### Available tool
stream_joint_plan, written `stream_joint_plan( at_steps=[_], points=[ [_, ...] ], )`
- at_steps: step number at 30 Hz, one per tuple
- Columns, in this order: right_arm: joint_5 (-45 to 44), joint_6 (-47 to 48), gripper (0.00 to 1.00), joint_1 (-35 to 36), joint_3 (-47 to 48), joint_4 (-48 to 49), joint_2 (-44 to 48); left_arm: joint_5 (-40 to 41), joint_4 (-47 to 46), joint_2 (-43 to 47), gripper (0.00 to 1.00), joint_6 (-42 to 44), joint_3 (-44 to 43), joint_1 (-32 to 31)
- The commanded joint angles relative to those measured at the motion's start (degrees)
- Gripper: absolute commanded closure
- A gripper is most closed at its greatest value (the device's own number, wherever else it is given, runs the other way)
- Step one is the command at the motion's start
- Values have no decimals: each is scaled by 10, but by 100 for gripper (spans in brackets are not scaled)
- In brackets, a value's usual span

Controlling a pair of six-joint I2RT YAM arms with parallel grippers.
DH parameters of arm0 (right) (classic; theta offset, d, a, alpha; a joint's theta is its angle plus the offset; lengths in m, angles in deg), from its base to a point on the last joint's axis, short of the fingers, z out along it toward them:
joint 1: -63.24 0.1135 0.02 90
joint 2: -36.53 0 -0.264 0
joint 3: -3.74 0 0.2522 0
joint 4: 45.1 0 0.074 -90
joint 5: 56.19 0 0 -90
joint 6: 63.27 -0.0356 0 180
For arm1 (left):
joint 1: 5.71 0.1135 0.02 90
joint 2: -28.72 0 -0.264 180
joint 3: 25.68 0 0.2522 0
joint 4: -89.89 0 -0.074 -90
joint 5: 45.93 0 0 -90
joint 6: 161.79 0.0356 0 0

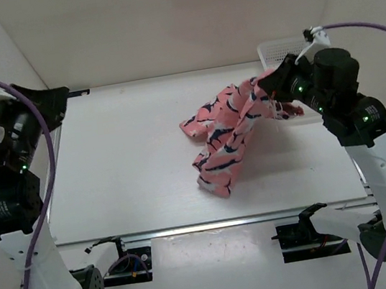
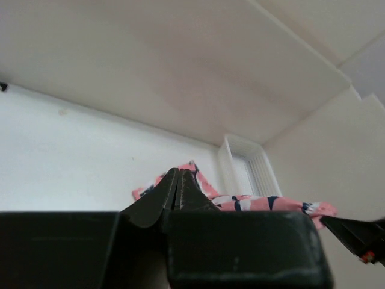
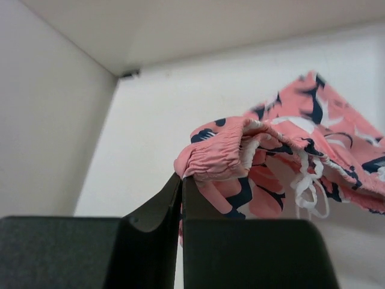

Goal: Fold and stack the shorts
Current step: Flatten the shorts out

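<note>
The coral-pink shorts [image 1: 224,132] with navy-and-white shapes hang from my right gripper [image 1: 270,90] down to the table at centre right. In the right wrist view the gripper [image 3: 182,179] is shut on the elastic waistband of the shorts [image 3: 228,153], and a white drawstring [image 3: 310,186] dangles below. My left gripper [image 2: 177,173] is shut and empty, raised at the far left of the table [image 1: 124,169], well away from the shorts [image 2: 264,203].
A white mesh basket [image 1: 282,52] stands at the back right, partly hidden behind my right arm; it also shows in the left wrist view [image 2: 252,165]. The table's near edge runs along a metal rail [image 1: 212,225]. Walls close in the back and sides.
</note>
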Motion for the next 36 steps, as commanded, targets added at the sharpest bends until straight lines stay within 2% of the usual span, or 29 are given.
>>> stream_joint_plan(
  at_steps=[1,7,10,11,13,15,16,19,25,31,34,35,36],
  points=[
    [0,16,100,2,-89,-54,3,-37,45,-29,90,18,132,-23],
    [-77,-16,100,2,-241,-67,75,-70,45,-52,90,46,295,-106],
    [-100,-28,100,2,-281,-82,103,-70,21,-77,83,37,380,-176],
    [-106,-34,100,2,-289,-82,108,-70,11,-82,78,37,400,-215],
    [-120,-40,100,2,-301,-96,116,-63,-8,-98,51,23,448,-258],
    [-120,-40,100,-4,-308,-102,121,-57,-13,-115,26,28,481,-328],
    [-120,-46,100,-4,-315,-102,121,-43,-19,-124,10,33,487,-350],
    [-120,-58,100,-4,-329,-102,121,-26,-19,-173,3,44,500,-427],
    [-114,-63,100,-4,-340,-97,115,21,-62,-282,0,21,476,-550],
    [-114,-58,100,-4,-340,-97,115,95,-63,-371,0,16,413,-572],
    [-114,-58,100,-4,-345,-97,115,107,-68,-396,5,32,396,-572],
    [-114,-58,100,-4,-345,-97,115,99,-74,-411,8,45,382,-572],
    [-114,-58,100,-4,-345,-97,115,81,-74,-419,16,52,382,-572]
  ],
)
